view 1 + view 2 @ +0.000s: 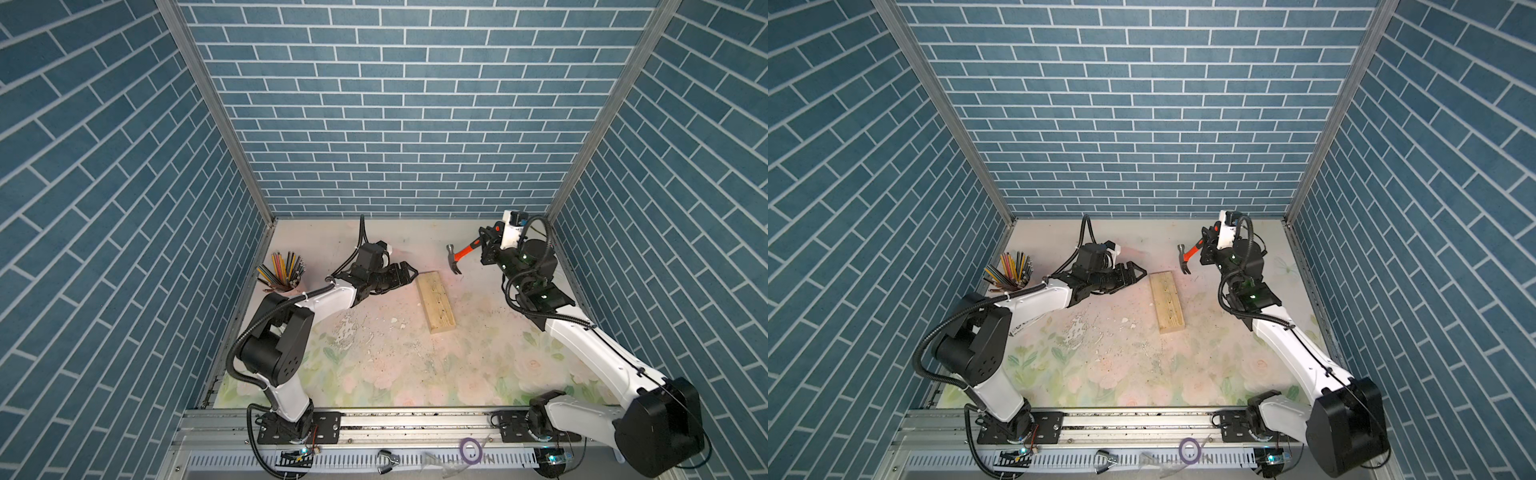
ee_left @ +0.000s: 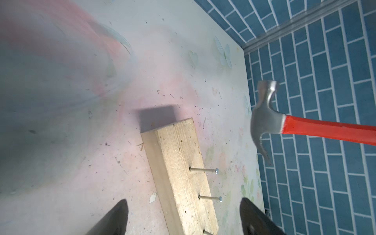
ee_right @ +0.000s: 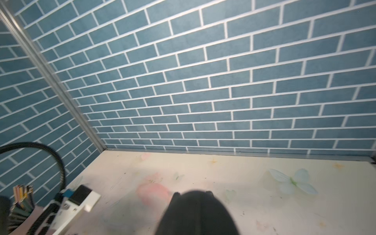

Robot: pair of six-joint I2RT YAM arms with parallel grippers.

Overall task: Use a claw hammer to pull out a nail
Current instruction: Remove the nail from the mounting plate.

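From my station I take the wooden block [image 1: 436, 301] as my mark. In both top views the right gripper [image 1: 486, 245] is clamped on the orange handle of the claw hammer [image 1: 459, 255], which hangs in the air just past the block's far end on the right arm's side, its steel head toward the block and its claw pointing down. The left gripper [image 1: 409, 272] sits beside the block's far end on the other side, jaws spread wide and holding nothing. Only the left wrist view shows me the nails [image 2: 203, 169] standing out of the block's top face, with the hammer head clear of the wood. The right wrist view gives me just the brick wall [image 3: 203, 81], the table [image 3: 244, 183], a cup of pencils [image 3: 20, 199], part of the left arm and a dark blur I cannot identify
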